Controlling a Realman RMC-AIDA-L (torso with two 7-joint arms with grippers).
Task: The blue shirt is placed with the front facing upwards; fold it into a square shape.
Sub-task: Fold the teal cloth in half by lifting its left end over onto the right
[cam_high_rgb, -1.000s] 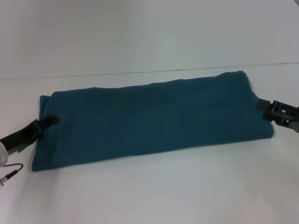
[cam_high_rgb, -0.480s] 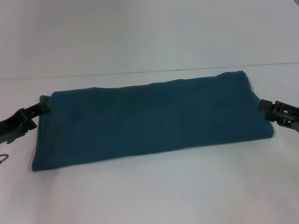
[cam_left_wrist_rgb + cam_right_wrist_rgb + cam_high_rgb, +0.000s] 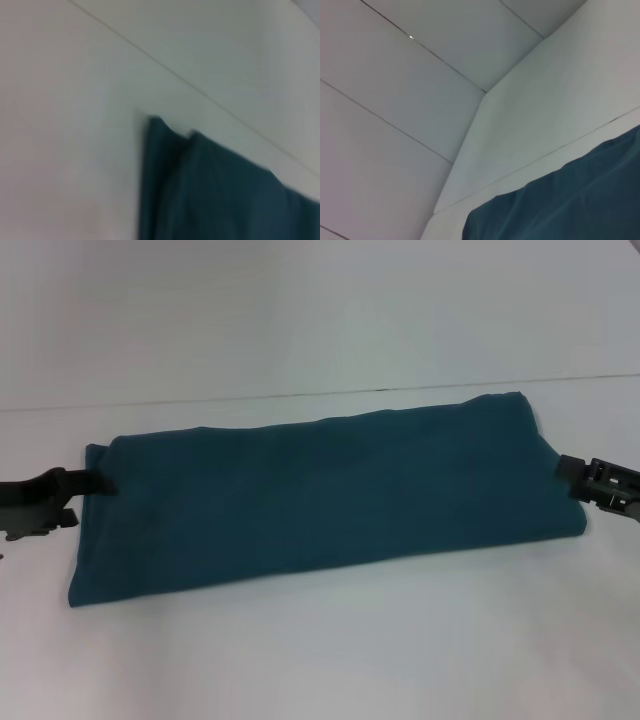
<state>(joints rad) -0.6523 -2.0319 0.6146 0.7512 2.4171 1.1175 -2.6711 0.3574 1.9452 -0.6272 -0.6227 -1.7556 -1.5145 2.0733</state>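
The blue shirt (image 3: 320, 495) lies folded into a long flat band across the white table (image 3: 350, 650), plain teal side up. No print or collar shows. My left gripper (image 3: 97, 482) is at the band's left end near its far corner, its tip just above the cloth edge. My right gripper (image 3: 565, 468) is at the band's right end, just at the edge. The left wrist view shows a layered corner of the shirt (image 3: 220, 195). The right wrist view shows a stretch of the shirt's edge (image 3: 570, 200).
The table's far edge (image 3: 300, 395) runs just behind the shirt, with a pale wall (image 3: 300, 310) beyond it. Bare white tabletop lies in front of the shirt and beside both ends.
My left gripper rose a little at the shirt's left end and is still at the edge. My right gripper drew back slightly to the right. The shirt has not moved.
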